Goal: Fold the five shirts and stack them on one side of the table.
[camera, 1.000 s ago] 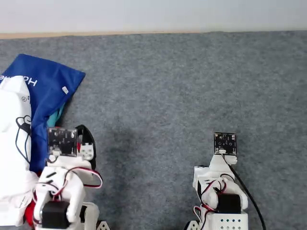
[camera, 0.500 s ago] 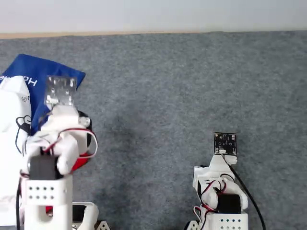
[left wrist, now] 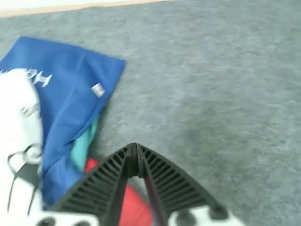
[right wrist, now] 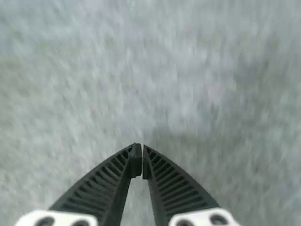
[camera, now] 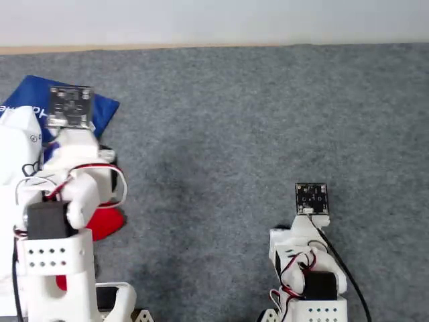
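Note:
A pile of shirts lies at the table's left edge. A blue shirt [camera: 74,134] is at the far side, a white printed shirt [camera: 17,168] overlaps it, and a red shirt [camera: 104,223] pokes out beside the left arm [camera: 67,181]. A teal shirt [left wrist: 83,145] peeks out between the blue shirt [left wrist: 61,89] and the red shirt [left wrist: 134,209]. My left gripper [left wrist: 137,149] is shut with nothing in it, held above the pile's right edge. My right gripper [right wrist: 138,149] is shut and empty, just over the bare felt.
Grey felt [camera: 268,114] covers the table through the middle and right. The right arm [camera: 308,268] sits folded at the near edge. A pale wall strip [camera: 214,23] runs along the far edge.
The left arm has lifted from its folded pose and swung out toward the far side, over the shirt pile. The right arm has barely shifted.

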`<move>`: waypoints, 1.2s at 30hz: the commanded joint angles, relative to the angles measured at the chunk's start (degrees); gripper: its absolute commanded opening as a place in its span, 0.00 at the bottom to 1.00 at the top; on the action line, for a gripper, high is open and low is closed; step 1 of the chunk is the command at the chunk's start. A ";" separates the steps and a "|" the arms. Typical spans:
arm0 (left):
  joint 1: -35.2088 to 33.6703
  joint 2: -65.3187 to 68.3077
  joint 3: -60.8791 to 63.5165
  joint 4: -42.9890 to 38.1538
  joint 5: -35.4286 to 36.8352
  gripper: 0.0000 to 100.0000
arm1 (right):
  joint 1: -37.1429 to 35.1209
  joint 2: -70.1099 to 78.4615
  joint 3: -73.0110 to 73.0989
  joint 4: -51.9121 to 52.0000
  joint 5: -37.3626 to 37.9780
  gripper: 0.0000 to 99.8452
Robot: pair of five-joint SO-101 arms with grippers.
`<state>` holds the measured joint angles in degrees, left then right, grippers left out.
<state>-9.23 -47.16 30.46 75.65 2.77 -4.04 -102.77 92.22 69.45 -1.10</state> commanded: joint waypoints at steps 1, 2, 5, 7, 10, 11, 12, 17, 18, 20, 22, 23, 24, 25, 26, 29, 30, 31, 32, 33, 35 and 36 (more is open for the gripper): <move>-7.47 0.53 -2.07 0.26 -0.88 0.01 | 2.42 -0.22 -9.67 -4.53 1.41 0.01; -9.14 0.53 -2.07 0.26 -2.29 0.01 | 3.03 -0.13 -12.04 -4.62 1.49 0.01; -12.66 0.09 -2.07 0.26 -9.05 0.00 | 4.18 0.04 -19.52 -2.68 1.76 0.01; -15.56 0.44 -2.07 0.35 -12.22 0.00 | 4.26 0.75 -24.09 0.57 3.69 0.01; -19.34 0.53 -1.98 0.44 -14.68 0.00 | 4.53 5.32 -30.68 5.05 5.36 0.01; -20.31 0.53 -1.98 1.05 -15.21 0.00 | 4.62 7.78 -32.97 6.64 5.45 0.01; -21.36 0.53 -1.98 1.85 -16.00 0.00 | 4.53 10.51 -35.16 8.13 5.80 0.01; -27.52 0.53 -2.07 4.04 -19.69 0.00 | 4.44 26.68 -48.18 13.67 5.80 0.01; -29.19 0.62 -1.98 3.96 -20.31 0.00 | 4.44 30.11 -51.16 15.08 5.71 0.01; -32.35 0.70 -1.63 3.87 -21.45 0.00 | 4.26 36.26 -56.53 17.89 5.71 0.01; -34.81 2.20 -1.63 4.04 -22.68 0.00 | 4.26 41.54 -60.75 20.70 5.71 0.01; -35.96 3.43 -1.63 4.04 -23.30 0.01 | 4.26 43.91 -62.59 22.37 5.71 0.01; -37.19 5.01 -1.63 4.04 -24.00 0.01 | 4.26 46.02 -64.18 24.04 5.89 0.01; -38.33 7.03 -1.63 4.04 -24.53 0.03 | 4.26 47.96 -65.58 25.71 5.98 0.01; -39.47 9.23 -1.63 4.04 -24.70 0.05 | 4.26 49.71 -66.55 27.12 5.98 0.01; -43.52 14.86 -1.98 3.96 -25.05 0.12 | 4.18 53.41 -68.04 29.41 6.07 0.01; -44.57 16.26 -2.07 3.87 -25.05 0.14 | 4.18 53.93 -68.04 29.58 6.07 0.01; -45.45 17.32 -2.07 3.60 -25.14 0.16 | 4.18 54.29 -68.04 29.67 6.07 0.01; -46.15 18.20 -2.07 3.34 -25.23 0.17 | 4.18 54.64 -68.04 29.58 6.07 0.01; -46.68 18.90 -2.07 2.64 -25.85 0.18 | 4.18 54.73 -67.78 29.32 6.07 0.01; -47.47 20.22 -2.33 1.23 -27.25 0.19 | 4.18 55.25 -67.78 29.14 6.07 0.01; -48.00 20.66 -2.51 0.44 -27.34 0.19 | 4.26 55.69 -67.69 28.88 6.07 0.01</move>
<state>-55.65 -27.21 30.46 78.37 -23.52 -0.18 -48.00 27.16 98.46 4.35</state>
